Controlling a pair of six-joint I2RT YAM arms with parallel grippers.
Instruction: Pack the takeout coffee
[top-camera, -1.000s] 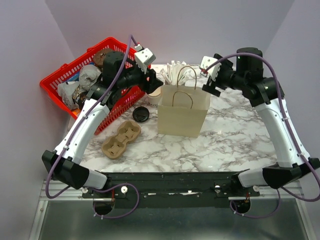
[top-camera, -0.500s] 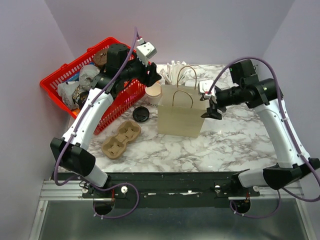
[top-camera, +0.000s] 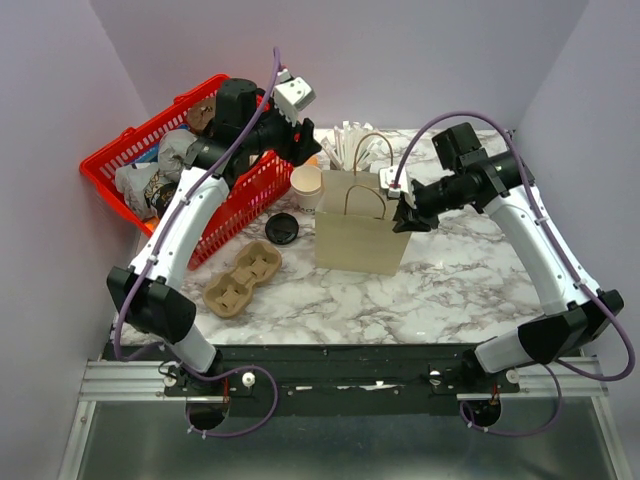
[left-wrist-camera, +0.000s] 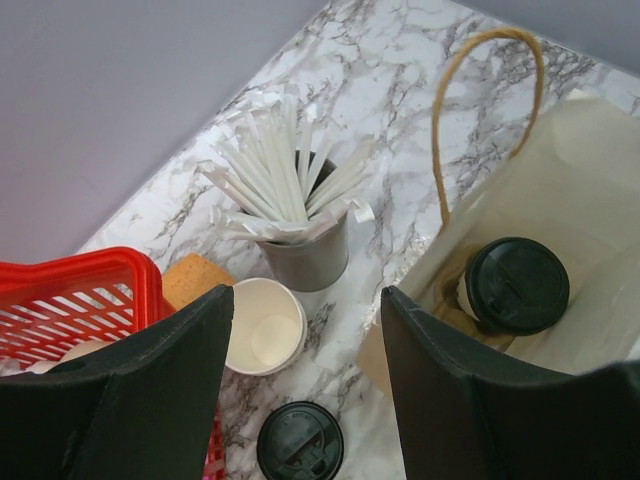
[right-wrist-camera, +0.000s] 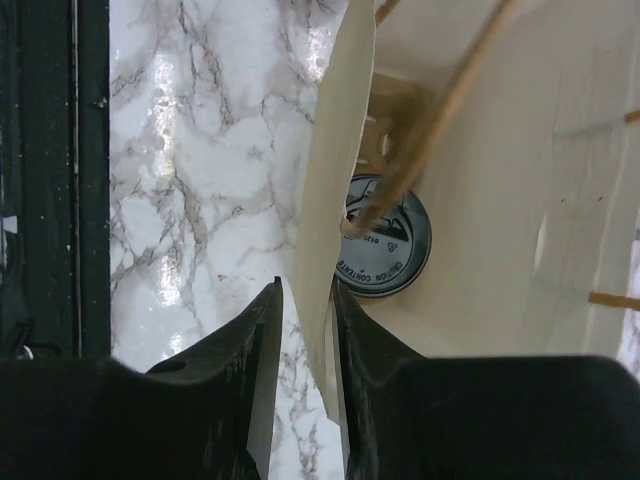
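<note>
The takeout coffee (left-wrist-camera: 517, 285), a cream cup with a black lid (right-wrist-camera: 385, 240), stands upright inside the open paper bag (top-camera: 365, 235); the top view does not show it. My right gripper (top-camera: 400, 215) is at the bag's right rim. Its jaws (right-wrist-camera: 305, 285) straddle the bag's side wall (right-wrist-camera: 340, 130), one finger outside and one inside. They are nearly together, with a sliver of marble still showing beside the paper. My left gripper (top-camera: 300, 145) hangs open and empty behind the bag's left corner. It (left-wrist-camera: 305, 295) is above an open paper cup (left-wrist-camera: 262, 325).
A loose black lid (top-camera: 282, 228) lies left of the bag. A grey cup of white sticks (left-wrist-camera: 305, 255) stands behind it. The red basket (top-camera: 130, 150) of wrapped items fills the back left. A cardboard cup carrier (top-camera: 242, 278) lies at front left.
My right arm swung in and down from behind the bag to its right rim, and its jaws narrowed around the wall. My left gripper drew back a little.
</note>
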